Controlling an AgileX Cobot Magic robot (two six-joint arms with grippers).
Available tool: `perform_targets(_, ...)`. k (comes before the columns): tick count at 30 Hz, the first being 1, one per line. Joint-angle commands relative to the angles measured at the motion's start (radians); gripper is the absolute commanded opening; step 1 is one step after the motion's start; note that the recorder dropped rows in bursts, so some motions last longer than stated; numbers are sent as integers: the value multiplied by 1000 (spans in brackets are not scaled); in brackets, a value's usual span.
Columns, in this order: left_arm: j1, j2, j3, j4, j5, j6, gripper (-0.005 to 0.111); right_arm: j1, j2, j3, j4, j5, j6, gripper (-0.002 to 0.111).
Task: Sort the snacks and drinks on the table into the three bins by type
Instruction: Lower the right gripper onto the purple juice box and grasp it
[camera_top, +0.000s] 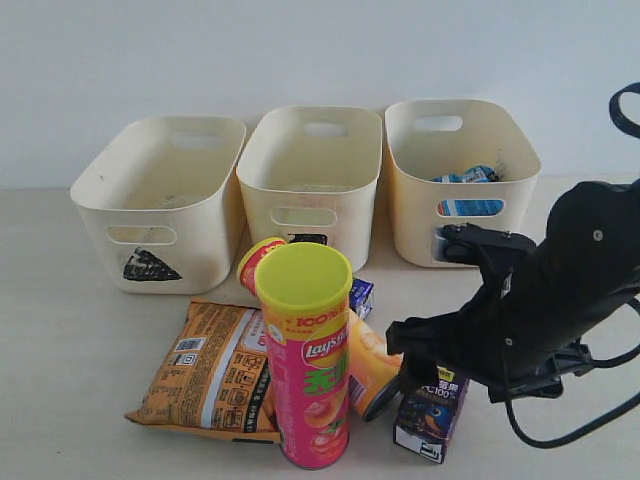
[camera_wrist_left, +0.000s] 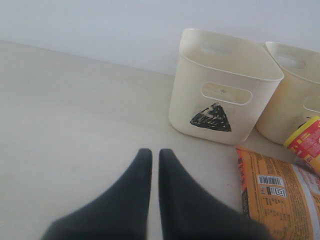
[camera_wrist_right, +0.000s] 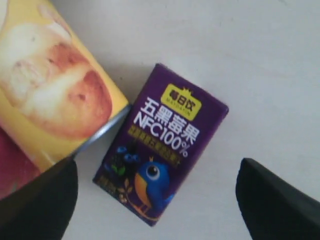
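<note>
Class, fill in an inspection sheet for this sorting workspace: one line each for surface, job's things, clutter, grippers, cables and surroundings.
Surface: pale wood-grain table, no spills seen.
Job's things: triangle bin, middle bin and right bin at the back, the right bin holding a blue-white packet; pink tube upright; orange-yellow tube lying behind it; orange packet flat; blue-white carton partly hidden; purple carton lying flat.
Clutter: nothing seen.
Grippers: left gripper shut, empty, over bare table; right gripper open above the purple carton.
Cables: black cable loops off the right arm.
Surroundings: plain pale wall.
</note>
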Motion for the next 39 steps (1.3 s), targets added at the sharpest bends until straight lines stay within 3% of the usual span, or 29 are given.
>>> perform_targets(1, 3, -3, 4, -7, -6, -1, 5, 3, 2, 4, -12, -70, 45, 78)
perform_targets(20, 3, -3, 4, -7, -6, -1, 5, 3, 28, 26, -20, -39, 47, 78)
perform_targets(39, 3, -3, 4, -7, -6, -1, 5, 3, 173, 23, 33, -142, 52, 78)
